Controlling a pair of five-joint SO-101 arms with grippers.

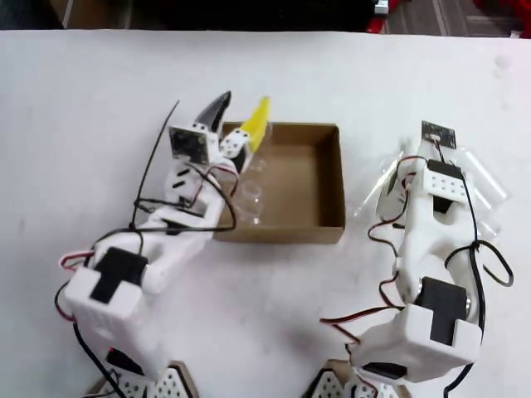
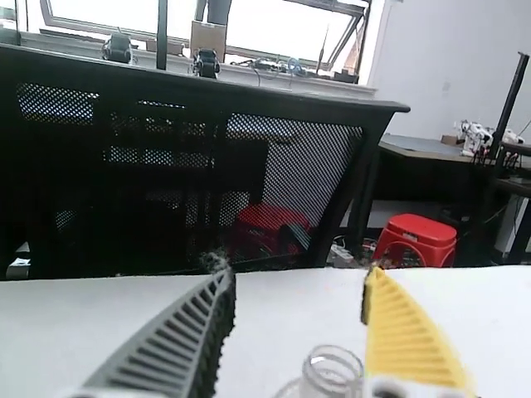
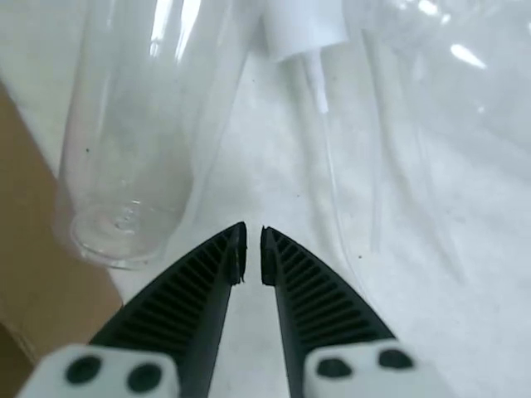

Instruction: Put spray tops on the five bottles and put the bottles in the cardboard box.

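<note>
high view: the left gripper [image 1: 244, 101] hangs at the cardboard box's [image 1: 340, 178] far left corner, over a clear bottle [image 1: 249, 199] inside

left wrist view: its fingers [image 2: 406, 340] (one grey, one yellow) are spread, the bottle's open threaded neck between them

right wrist view: the right gripper [image 3: 251, 249] has its tips almost pressed together, gripping nothing, over bare table between a lying bottle [image 3: 141, 124] and a spray top [image 3: 303, 25]

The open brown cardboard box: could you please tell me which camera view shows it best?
The high view: the open brown cardboard box lies whole beneath it, all four walls and floor visible. The right wrist view catches a brown strip, likely one wall. The left wrist view looks across the white table toward the room.
</note>
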